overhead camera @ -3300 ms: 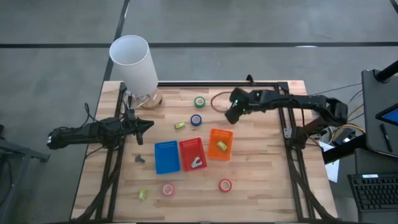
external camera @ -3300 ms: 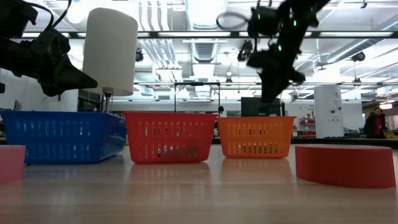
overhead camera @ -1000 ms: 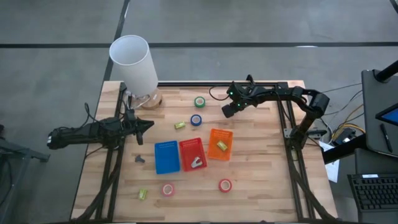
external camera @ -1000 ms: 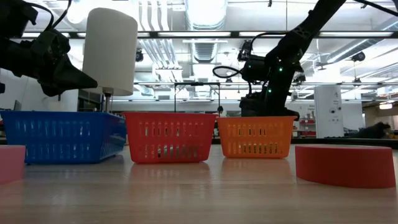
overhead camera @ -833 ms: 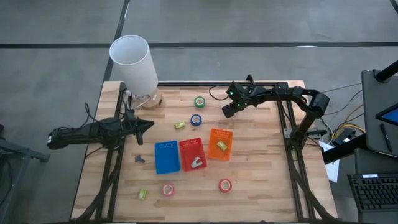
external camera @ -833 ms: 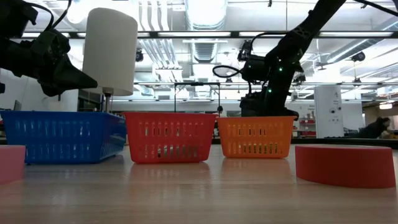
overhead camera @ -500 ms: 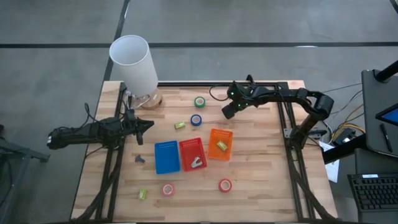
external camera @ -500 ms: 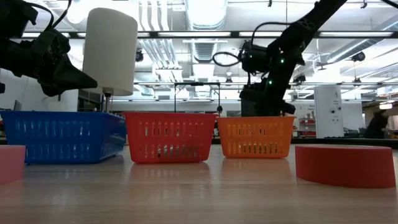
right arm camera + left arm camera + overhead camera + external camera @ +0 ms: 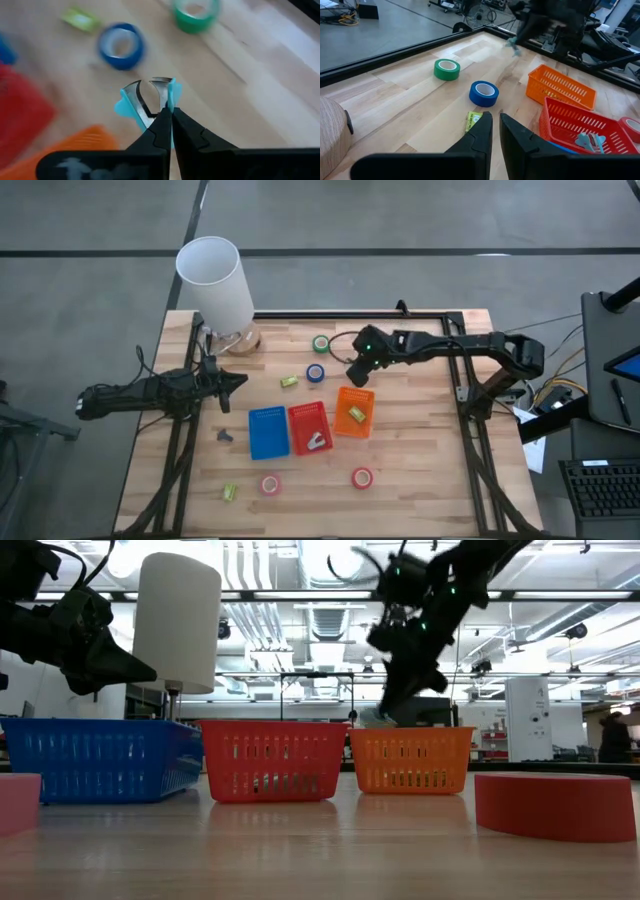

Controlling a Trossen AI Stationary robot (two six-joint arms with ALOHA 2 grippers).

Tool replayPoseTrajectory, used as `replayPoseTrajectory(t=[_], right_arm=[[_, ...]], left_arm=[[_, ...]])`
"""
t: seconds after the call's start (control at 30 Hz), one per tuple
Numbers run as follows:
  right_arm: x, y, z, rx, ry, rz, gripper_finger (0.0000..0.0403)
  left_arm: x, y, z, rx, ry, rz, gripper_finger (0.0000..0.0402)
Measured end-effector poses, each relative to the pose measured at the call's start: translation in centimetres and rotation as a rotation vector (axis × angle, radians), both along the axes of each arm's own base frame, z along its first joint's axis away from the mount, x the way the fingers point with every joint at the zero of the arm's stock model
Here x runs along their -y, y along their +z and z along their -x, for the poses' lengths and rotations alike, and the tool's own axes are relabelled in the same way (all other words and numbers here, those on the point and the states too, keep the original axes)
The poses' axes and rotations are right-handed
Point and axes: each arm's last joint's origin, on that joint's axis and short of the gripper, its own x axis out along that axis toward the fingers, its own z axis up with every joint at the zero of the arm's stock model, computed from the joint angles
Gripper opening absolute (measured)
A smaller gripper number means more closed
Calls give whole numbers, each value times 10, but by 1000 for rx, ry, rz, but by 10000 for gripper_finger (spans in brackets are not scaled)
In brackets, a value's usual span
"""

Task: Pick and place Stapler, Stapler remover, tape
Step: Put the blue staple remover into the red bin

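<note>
My right gripper hangs above the table between the blue tape roll and the orange basket, shut on a light-blue stapler remover. The green tape roll lies flat beyond the blue one. Two red tape rolls lie flat near the near edge. A second light-blue remover lies in the red basket. My left gripper waits shut at the table's left, raised. No stapler is plainly in view. My right gripper pinches the stapler remover between its two fingers by its light-blue plastic body. The metal claws stick out past the fingertips. The fingers slant down from the table's right. The remover is lifted clear of the table.
A blue basket stands left of the red one. The orange basket holds a yellow-green block; two more blocks and a small dark object lie on the wood. A tall white lamp stands at the far left corner.
My right gripper has risen from low behind the orange basket and moved toward the table's left and near edge, closer to the blue tape roll and the orange basket, carrying the stapler remover up clear of the table.
</note>
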Motion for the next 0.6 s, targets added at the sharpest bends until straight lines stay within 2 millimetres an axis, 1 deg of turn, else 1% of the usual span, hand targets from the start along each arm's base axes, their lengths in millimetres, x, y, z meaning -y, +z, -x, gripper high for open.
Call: replayPoseTrajectory(t=[0.17,0.33,0.4,0.5,0.6], right_arm=[[-36,11,-20,152,125,35,8],[-75,20,-33,294,259,65,8],[-90,20,-38,337,307,70,8],[-109,13,-44,356,361,63,8],[-121,4,-50,340,392,55,8]], left_arm=[[0,0,0,0,0,0,37],[0,0,0,0,0,0,37],[0,0,0,0,0,0,37],[0,0,0,0,0,0,37],[0,0,0,0,0,0,37]])
